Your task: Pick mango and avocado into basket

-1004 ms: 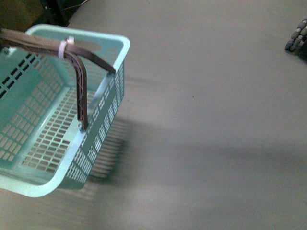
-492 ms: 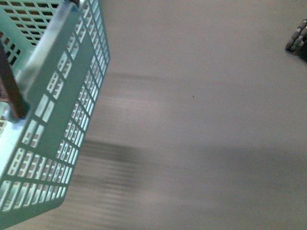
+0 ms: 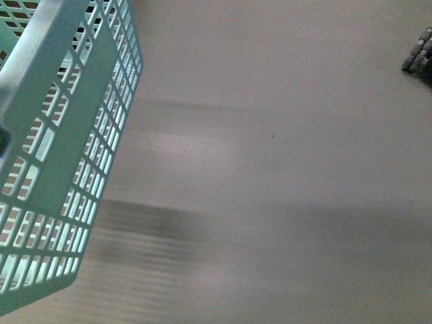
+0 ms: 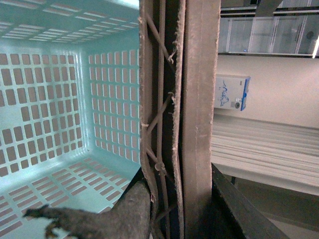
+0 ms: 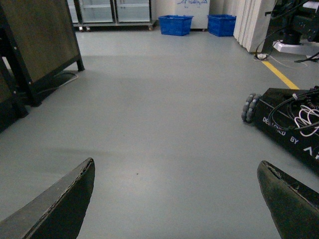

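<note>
Since half a second ago the basket (image 3: 61, 155) has swung a little higher and closer to the front camera, and the brown handle that showed against its wall then is out of that view. It is a pale teal plastic basket, lifted off the floor (image 3: 283, 175) and tilted steeply, so that its slotted outer wall runs as a slanted band from top to bottom. A soft striped shadow (image 3: 145, 226) lies on the grey floor just beside the basket's lower end. Well apart from the basket, to its right, the ribbed wheels of a black machine (image 3: 420, 50) show. From the left wrist camera, the basket's slotted floor and inner walls lie behind its brown ribbed handle (image 4: 199, 99), which crosses the middle of the view. The left gripper (image 4: 179, 214) is clamped on that handle, with one worn finger (image 4: 129, 214) pressed to one side of it and a dark finger against the other. The right gripper (image 5: 174, 199) hangs over bare floor, its jaws spread wide with nothing between them; the basket does not show in its view. Beyond it stand two blue crates (image 5: 175, 25) and a dark cabinet (image 5: 40, 45).
</note>
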